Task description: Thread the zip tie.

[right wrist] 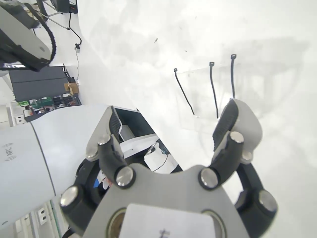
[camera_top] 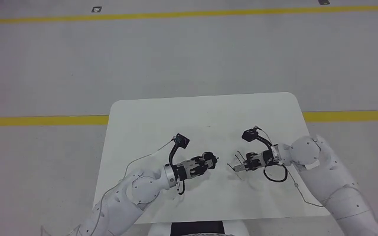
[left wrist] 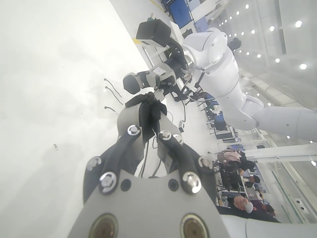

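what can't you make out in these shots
- Right wrist view: the tail of one zip tie is hidden behind a finger of the right gripper.
- Top view: the zip ties are too small to count.
- Left wrist view: the black wad at the tip of the left gripper is too crumpled to identify.

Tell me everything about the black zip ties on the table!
Three thin black zip ties, plastic-looking, lie flat on the white table, side by side but apart. Each has a small square head and a long, slightly bent tail. None is looped through its head. One tail end runs behind a finger of the open right gripper; contact cannot be told.
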Robot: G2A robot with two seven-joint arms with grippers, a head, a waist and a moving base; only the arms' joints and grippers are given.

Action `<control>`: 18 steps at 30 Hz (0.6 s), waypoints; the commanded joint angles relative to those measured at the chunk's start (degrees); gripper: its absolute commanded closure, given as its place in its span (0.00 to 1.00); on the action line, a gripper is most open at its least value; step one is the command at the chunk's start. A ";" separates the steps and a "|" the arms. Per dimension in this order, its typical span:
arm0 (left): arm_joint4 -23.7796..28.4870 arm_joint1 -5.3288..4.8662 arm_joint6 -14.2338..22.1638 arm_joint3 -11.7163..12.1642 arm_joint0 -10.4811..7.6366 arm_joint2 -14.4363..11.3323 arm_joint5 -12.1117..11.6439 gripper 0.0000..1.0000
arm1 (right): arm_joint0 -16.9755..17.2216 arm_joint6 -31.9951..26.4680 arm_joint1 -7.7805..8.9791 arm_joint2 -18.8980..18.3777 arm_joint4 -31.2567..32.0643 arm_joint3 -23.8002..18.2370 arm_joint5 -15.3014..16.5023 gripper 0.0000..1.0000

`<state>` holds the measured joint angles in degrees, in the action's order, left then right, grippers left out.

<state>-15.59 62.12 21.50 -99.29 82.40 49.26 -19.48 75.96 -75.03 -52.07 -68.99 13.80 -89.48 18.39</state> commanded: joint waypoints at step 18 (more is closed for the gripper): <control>0.00 0.00 0.00 0.00 0.00 0.00 0.00 1.00 | -5.33 1.44 -0.63 8.50 6.88 0.23 1.10 0.00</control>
<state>-15.59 62.12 21.50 -99.29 82.40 49.26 -19.48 70.61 -73.57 -52.71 -60.44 20.73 -89.24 19.48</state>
